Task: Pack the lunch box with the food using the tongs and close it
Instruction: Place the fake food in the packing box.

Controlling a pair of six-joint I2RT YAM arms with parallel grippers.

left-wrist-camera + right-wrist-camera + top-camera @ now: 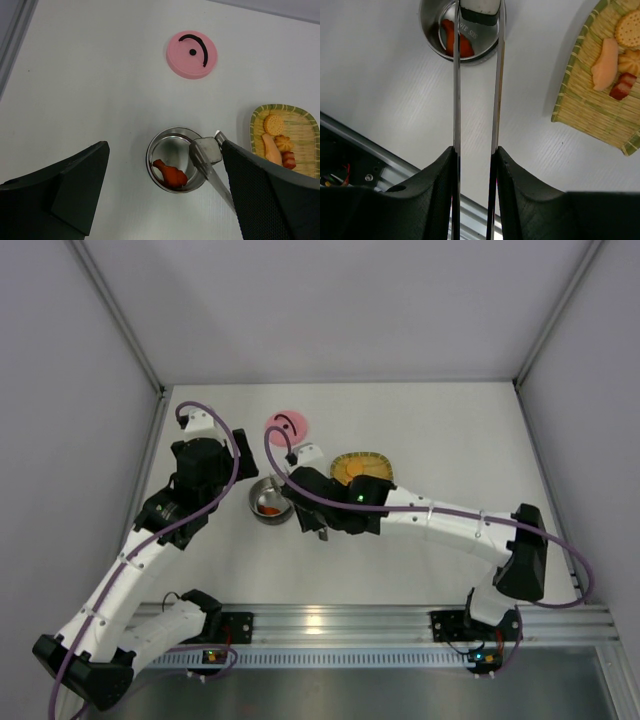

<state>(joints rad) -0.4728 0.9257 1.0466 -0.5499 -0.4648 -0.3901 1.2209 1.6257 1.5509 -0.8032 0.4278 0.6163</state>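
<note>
The right gripper (475, 150) squeezes the tongs (455, 85). They pinch a white-and-dark piece (479, 10), cut off at the top, over the lunch box (427, 25) on the left part of the desk (380, 100). The left gripper (165, 146) is spread wide. Its camera also shows the pink lid (191, 54).

The top view looks steeply down from high above the near edge of the table (430, 430), taking it all in. The left wrist view faces down from mid height. The right wrist view sits lower, sighting along the tongs (456, 90). All 3 share the lunch box (167, 142) and woven tray (256, 125).
</note>
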